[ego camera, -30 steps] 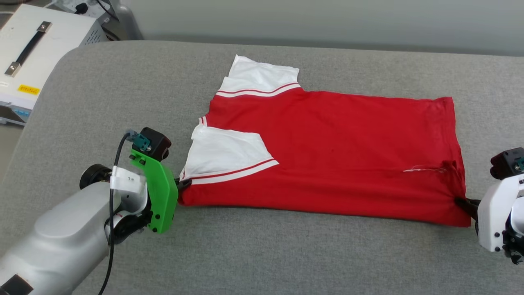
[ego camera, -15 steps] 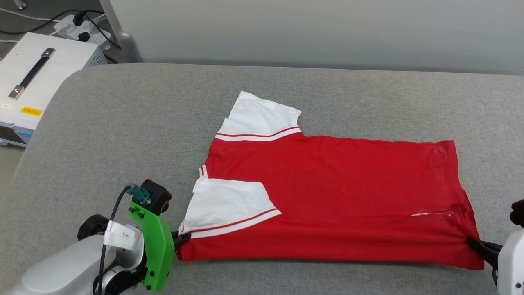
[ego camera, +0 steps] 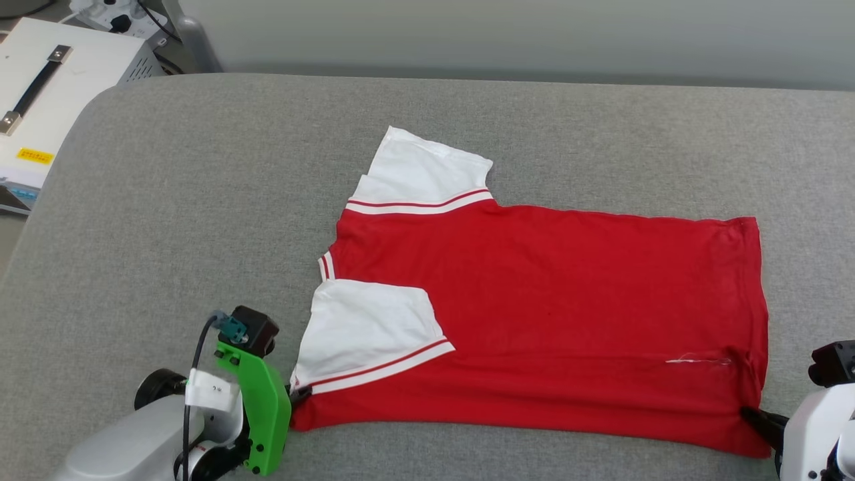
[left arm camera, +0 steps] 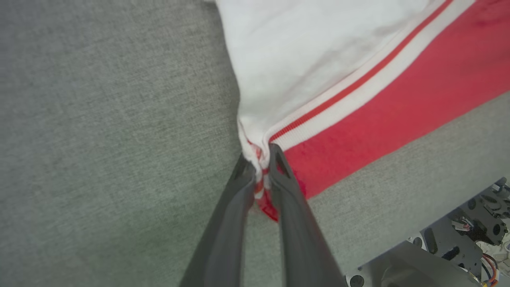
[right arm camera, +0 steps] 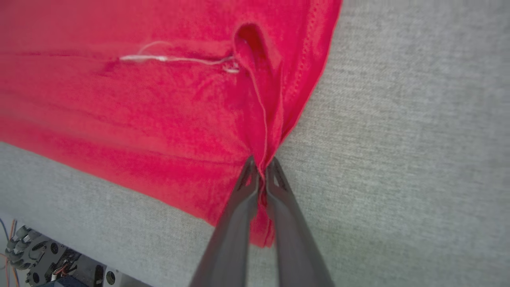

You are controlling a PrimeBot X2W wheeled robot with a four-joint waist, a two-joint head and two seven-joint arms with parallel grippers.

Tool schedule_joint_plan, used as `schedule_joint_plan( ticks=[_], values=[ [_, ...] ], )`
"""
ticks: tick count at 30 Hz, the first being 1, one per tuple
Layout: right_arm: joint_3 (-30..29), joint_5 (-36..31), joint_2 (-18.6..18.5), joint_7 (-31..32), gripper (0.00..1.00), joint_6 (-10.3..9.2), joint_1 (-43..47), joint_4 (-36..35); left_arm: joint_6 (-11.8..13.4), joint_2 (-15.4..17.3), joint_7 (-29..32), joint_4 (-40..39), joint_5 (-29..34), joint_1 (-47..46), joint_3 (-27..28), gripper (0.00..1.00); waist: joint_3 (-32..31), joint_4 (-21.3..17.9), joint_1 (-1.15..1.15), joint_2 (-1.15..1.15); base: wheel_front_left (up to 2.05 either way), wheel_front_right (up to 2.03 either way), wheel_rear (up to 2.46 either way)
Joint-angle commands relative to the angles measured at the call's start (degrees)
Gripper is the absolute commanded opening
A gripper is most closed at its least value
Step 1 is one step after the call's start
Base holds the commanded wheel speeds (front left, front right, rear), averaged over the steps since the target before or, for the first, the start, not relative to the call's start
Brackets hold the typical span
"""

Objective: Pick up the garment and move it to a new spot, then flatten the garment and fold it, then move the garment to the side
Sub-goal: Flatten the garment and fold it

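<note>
The garment [ego camera: 568, 314] lies flat on the grey table [ego camera: 200, 200], a little to the right of the middle. Its long front side is folded in, and the plain red side faces up. The neck end points to the robot's left and the bottom edge points to its right. One white sleeve [ego camera: 374, 327] lies on top of the red, near the front left corner. The other sleeve [ego camera: 421, 174] sticks out at the back.

The left gripper [ego camera: 299, 394] is at the front left corner of the garment. Its two dark fingers are squeezed together on the cloth there, and a bit of red and white cloth is pinched between them.

The right gripper [ego camera: 755, 419] is at the front right corner, by the bottom edge. Its fingers are pinched on the red cloth, and small folds run up from the pinch. A thin white thread [ego camera: 695, 361] lies on the red near that corner.

A white box [ego camera: 60, 73] with a black handle stands beside the table, far to the left.
</note>
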Motion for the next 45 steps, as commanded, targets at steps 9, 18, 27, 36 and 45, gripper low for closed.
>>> schedule_joint_plan(
  ticks=[9, 18, 27, 36, 45],
  values=[
    [-4.57, -4.54, 0.97, -12.82, 1.0, -0.04, -0.34, -4.01, 0.86, 1.85, -8.98, 0.25, 3.13, -2.94, 4.25, 1.0, -3.37, 0.23, 0.0, 0.0, 0.0, 0.0, 0.0],
    [-12.54, -13.86, 8.11, -25.29, 1.0, -0.04, -2.47, -11.94, 2.77, 1.72, -13.1, -1.42, 6.95, -15.22, 10.13, 1.0, -0.27, -1.63, 0.0, 0.0, 0.0, 0.0, 0.0],
    [-11.63, -19.15, 12.99, -27.8, 1.0, -0.04, -6.4, -18.31, -1.23, -4.98, -4.16, 8.62, 5.95, -31.26, 11.92, 1.0, 8.58, -5.76, 0.0, 0.0, 0.0, 0.0, 0.0],
    [-9.33, -19.76, 13.49, -27.68, 1.0, -0.04, -11.42, -20.31, -5.31, -10.41, 16.23, 19.47, 2.41, -43.79, 8.49, 1.0, 16.67, -9.78, 0.0, 0.0, 0.0, 0.0, 0.0],
    [-6.58, -19.81, 13.79, -28.78, 1.0, -0.04, -16.88, -19.74, -6.12, -12.03, 26.34, 27.07, 2.54, -50.22, 5.43, 1.0, 24.24, -12.77, 0.0, 0.0, 0.0, 0.0, 0.0]
  ],
)
